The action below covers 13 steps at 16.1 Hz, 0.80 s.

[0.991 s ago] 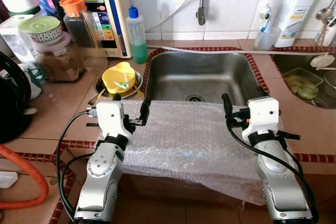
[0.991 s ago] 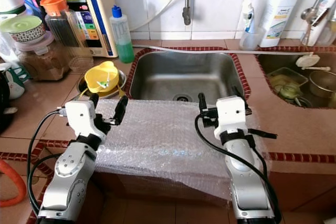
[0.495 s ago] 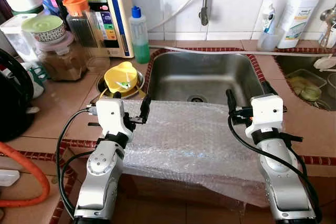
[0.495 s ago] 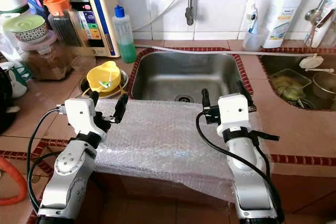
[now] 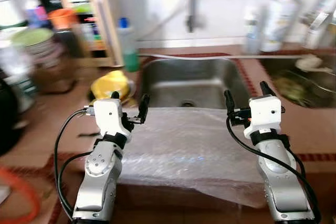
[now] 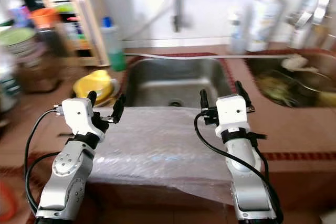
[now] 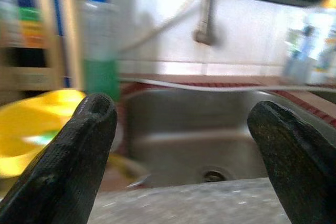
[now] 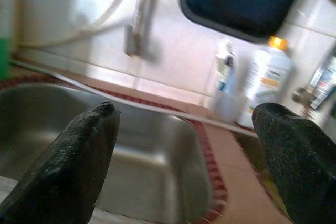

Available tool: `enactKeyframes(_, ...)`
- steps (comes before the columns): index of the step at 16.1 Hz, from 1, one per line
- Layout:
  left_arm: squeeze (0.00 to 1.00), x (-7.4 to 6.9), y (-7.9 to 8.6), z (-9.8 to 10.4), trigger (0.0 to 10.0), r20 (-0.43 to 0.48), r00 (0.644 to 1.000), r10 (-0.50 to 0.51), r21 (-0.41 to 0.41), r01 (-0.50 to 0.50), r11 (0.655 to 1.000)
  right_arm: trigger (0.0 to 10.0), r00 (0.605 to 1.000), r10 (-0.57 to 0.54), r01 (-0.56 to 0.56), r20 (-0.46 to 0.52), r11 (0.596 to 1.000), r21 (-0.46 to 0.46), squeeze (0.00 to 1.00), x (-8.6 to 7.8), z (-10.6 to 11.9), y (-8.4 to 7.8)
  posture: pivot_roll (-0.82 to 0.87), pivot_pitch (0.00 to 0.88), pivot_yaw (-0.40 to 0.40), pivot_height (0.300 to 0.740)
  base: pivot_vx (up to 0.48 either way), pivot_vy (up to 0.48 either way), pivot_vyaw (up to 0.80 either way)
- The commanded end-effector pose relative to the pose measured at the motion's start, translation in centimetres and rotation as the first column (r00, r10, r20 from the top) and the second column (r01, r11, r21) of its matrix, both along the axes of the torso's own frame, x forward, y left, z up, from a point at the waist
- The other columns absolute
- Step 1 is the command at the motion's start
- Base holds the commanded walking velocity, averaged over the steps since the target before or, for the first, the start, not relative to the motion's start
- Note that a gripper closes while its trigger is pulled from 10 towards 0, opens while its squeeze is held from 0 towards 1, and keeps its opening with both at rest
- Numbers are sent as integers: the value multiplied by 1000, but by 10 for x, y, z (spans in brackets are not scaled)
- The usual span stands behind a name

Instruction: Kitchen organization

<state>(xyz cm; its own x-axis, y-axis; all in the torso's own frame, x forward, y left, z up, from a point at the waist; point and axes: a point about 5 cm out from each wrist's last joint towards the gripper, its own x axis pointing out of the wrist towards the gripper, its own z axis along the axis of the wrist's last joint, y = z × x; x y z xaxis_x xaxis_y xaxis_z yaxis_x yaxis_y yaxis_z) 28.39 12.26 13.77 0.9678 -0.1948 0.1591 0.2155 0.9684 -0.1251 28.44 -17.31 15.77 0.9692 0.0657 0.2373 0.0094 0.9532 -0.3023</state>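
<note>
Left eye view shows a kitchen counter of brown tiles with a steel sink set in it, and the picture is blurred. A sheet of bubble wrap lies over the near edge of the counter, just in front of the sink, and its near part hangs down over the counter's front. Both silver arms reach forward over this sheet. The left gripper is above the far left corner of the bubble wrap, and its two black fingers stand wide apart with nothing between them. The right gripper is above the far right corner of the sheet, also spread wide and holding nothing. In the left wrist view the fingers point toward the sink, with the edge of the bubble wrap just below them.

A yellow dish sits on the counter to the left of the sink, near the left gripper. Behind it, at the far left corner of the sink, stands a bottle with green liquid and a blue cap. Farther left there is a cream-coloured appliance and some jars, too blurred to describe. A tap hangs on the white tiled wall behind the sink. A white bottle with an orange cap stands at the far right, and a second sink lies in front of it.
</note>
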Motion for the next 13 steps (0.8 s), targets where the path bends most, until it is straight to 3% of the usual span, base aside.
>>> enactKeyframes(1,0,0,3,0,10000,-6,1000,6,6,-6,1000,10000,1000,16,-16,22,1000,-6,0,0,5,3,-266,24,94,740,270,0,0)
enactKeyframes(9,0,-1,4,-1,10000,-13,1000,9,10,-9,1000,10000,1000,24,-24,13,1000,-9,0,-1,2,5,-262,25,94,740,260,0,0)
enactKeyframes(13,0,-1,5,1,10000,-2,1000,24,5,-24,1000,10000,1000,29,-29,12,1000,-11,0,-1,2,6,-260,27,92,740,0,0,0)
